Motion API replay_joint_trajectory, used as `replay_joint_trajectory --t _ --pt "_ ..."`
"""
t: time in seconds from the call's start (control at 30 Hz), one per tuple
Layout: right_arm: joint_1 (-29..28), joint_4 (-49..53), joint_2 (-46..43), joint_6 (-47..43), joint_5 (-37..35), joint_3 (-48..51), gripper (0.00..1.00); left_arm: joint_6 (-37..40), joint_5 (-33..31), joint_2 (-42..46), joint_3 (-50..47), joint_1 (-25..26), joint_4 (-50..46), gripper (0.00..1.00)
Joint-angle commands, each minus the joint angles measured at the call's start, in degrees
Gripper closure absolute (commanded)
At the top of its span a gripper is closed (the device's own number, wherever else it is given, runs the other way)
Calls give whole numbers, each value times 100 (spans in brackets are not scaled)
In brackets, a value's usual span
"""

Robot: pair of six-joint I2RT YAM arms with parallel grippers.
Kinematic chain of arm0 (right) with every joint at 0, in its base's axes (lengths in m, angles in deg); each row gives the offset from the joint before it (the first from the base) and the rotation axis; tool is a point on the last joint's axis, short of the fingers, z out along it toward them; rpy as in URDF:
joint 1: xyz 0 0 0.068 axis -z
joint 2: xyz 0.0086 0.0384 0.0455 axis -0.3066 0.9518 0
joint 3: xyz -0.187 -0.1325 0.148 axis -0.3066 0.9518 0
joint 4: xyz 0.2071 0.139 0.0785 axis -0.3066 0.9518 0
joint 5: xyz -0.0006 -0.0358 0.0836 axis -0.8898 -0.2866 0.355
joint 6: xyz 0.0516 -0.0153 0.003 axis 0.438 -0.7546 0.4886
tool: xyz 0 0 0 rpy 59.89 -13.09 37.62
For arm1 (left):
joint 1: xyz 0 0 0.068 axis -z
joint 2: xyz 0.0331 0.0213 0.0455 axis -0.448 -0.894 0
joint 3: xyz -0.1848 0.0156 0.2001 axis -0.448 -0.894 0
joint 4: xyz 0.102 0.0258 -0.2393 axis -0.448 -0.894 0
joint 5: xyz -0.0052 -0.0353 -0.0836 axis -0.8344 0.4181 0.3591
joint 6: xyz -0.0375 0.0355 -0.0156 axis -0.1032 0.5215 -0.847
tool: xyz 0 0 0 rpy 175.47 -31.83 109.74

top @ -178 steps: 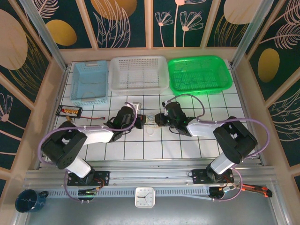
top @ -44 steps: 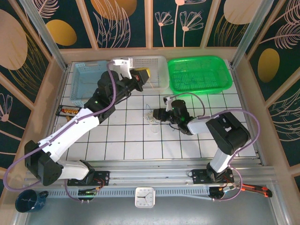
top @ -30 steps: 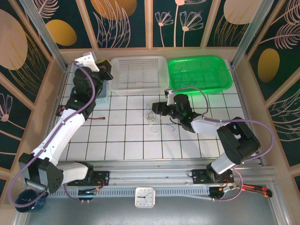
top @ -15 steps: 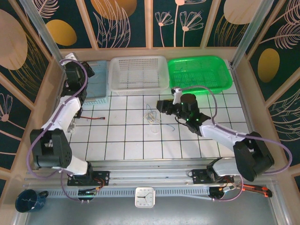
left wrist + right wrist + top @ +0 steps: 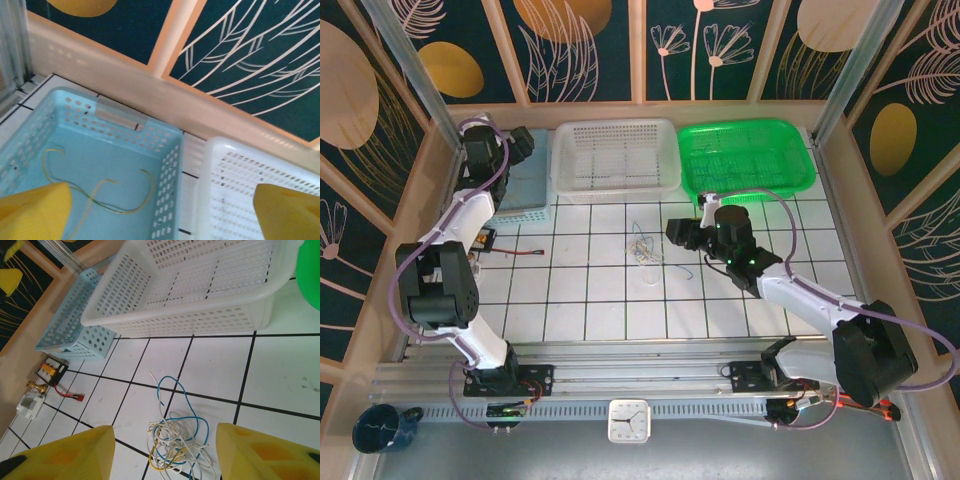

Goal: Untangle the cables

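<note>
Both left fingers [image 5: 30, 210] and right fingers [image 5: 70, 452] apart, empty, tips cropped; cables [image 5: 175, 442] partly off-frame.

Plain white tiled worktop [image 5: 600, 300], black grid lines. Three baskets lined up along the far edge: blue basket [image 5: 532, 180] in the left corner, white basket [image 5: 615, 185] right beside it, green basket [image 5: 750, 190] toward the right corner. Loose tangle of thin cables [image 5: 642, 250] around the middle. Little black connector board [image 5: 483, 241] by the left edge, red-tipped lead [image 5: 525, 252] just beside it.
</note>
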Motion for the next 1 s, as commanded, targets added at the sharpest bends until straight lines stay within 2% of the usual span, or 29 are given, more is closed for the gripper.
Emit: replay_joint_trajectory --t 0.0,0.13,0.27,0.5,0.67,0.97 --pt "29 92 -114 46 -105 91 44 -83 631 395 14 0 69 1" --pt "27 79 13 120 -93 66 44 -431 1312 628 -111 43 166 1" --pt "232 74 280 259 125 -4 44 -646 1693 905 -476 312 343 1" --pt "254 -225 1062 473 553 -51 43 -1098 1820 1547 -1778 1304 997 1" --pt "237 -528 1465 599 746 -58 42 -1428 1637 1866 -2716 1908 1532 1" --pt "-56 -638 2135 617 714 -414 42 -1741 1674 2018 -3574 2145 2045 1"
